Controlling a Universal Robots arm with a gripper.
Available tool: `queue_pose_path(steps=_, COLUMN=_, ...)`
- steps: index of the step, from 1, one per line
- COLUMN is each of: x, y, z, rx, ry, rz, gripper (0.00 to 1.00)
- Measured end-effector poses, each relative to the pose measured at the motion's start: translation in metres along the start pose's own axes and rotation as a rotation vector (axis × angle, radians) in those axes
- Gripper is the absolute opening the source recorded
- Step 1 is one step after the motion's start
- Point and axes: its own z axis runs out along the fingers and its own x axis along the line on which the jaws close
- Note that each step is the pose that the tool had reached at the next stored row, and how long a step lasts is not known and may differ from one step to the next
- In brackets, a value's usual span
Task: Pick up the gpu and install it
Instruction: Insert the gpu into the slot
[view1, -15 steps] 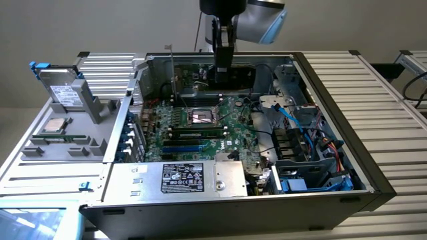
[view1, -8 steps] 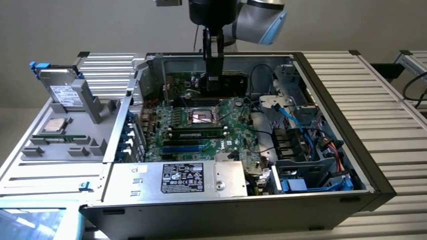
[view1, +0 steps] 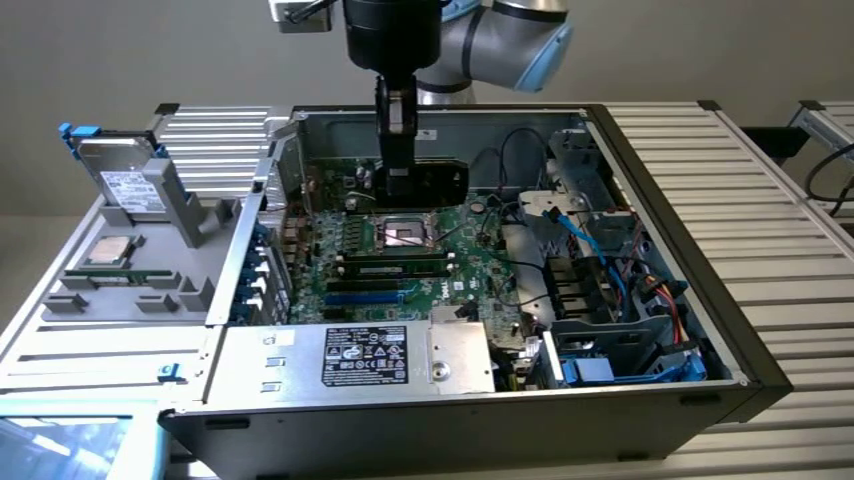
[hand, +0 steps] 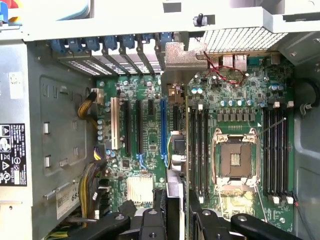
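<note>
The arm (view1: 497, 38) is cut off by the exterior view's upper edge, the jaws hide the part of the gpu (view1: 435, 182) that they clamp, and the print on the power supply's label (view1: 363, 355) is too small to read.

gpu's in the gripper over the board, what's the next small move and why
Probably nudge the gpu sideways toward the long blue slot before lowering: the gripper holds it edge-on above the motherboard, and its edge seems to sit beside that slot, not over it.

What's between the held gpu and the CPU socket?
In the wrist view, long black slots run between the gpu, held edge-on in the claw, and the CPU socket.
</note>
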Motion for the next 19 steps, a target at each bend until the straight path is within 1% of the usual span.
queue_pose_path(steps=3, x=0.002, y=0.0053, z=0.0048, rx=-0.0052, ry=0.0000, rz=-0.001, gripper=0.28)
queue_pose_path(steps=5, x=0.004, y=0.0082, z=0.0080, rx=-0.0072, ry=0.0002, rz=-0.001, gripper=0.28)
queue_pose_path(steps=8, x=0.007, y=0.0098, z=0.0136, rx=-0.0080, ry=0.0003, rz=-0.001, gripper=0.28)
queue_pose_path(steps=15, x=0.018, y=0.0115, z=0.0277, rx=-0.0081, ry=0.0003, rz=-0.002, gripper=0.28)
queue_pose_path(steps=17, x=0.021, y=0.0133, z=0.0348, rx=-0.0080, ry=0.0002, rz=-0.002, gripper=0.28)
queue_pose_path(steps=19, x=0.022, y=0.0142, z=0.0386, rx=-0.0079, ry=0.0001, rz=-0.003, gripper=0.28)
